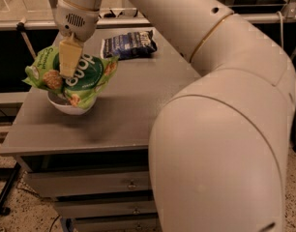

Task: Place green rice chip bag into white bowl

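Note:
The green rice chip bag [82, 79] is crumpled and rests on top of the white bowl [66, 108] at the left side of the grey table [133, 105]. Only the bowl's lower front rim shows under the bag. My gripper [68, 64] comes straight down from above onto the bag's middle. One cream finger [69, 57] shows in front of the bag, and the gripper is opening to let go of the bag. The second finger is hidden behind the bag.
A smaller dark blue bag [128, 45] lies at the table's back, right of the bowl. My large white arm [211, 105] fills the right half of the view. Drawers [90, 182] sit under the tabletop. A rail [138, 21] runs behind the table.

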Robot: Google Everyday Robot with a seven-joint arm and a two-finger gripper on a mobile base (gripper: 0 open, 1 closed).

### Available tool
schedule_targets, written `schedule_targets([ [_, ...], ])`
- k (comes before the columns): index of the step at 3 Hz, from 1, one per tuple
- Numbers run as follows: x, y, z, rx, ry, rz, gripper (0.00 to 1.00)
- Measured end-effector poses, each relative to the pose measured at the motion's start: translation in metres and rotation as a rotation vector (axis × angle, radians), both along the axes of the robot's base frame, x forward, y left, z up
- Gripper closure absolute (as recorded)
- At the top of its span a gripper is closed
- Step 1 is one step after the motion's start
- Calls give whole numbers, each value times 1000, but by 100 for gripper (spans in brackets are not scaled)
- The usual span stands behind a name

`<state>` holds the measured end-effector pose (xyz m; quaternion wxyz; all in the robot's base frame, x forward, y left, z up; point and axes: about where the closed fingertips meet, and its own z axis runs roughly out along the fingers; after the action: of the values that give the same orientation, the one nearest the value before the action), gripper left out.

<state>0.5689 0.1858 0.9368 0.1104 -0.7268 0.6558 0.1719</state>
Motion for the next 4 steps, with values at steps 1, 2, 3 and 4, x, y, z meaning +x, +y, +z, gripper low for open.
schedule_targets([
  [1, 3, 6, 0, 17, -13, -4, 52],
  [2, 6, 11, 0, 30, -20, -8, 29],
  [3, 10, 18, -2, 46, -30, -12, 0],
  [4, 10, 17, -2, 51, -33, -16, 0],
])
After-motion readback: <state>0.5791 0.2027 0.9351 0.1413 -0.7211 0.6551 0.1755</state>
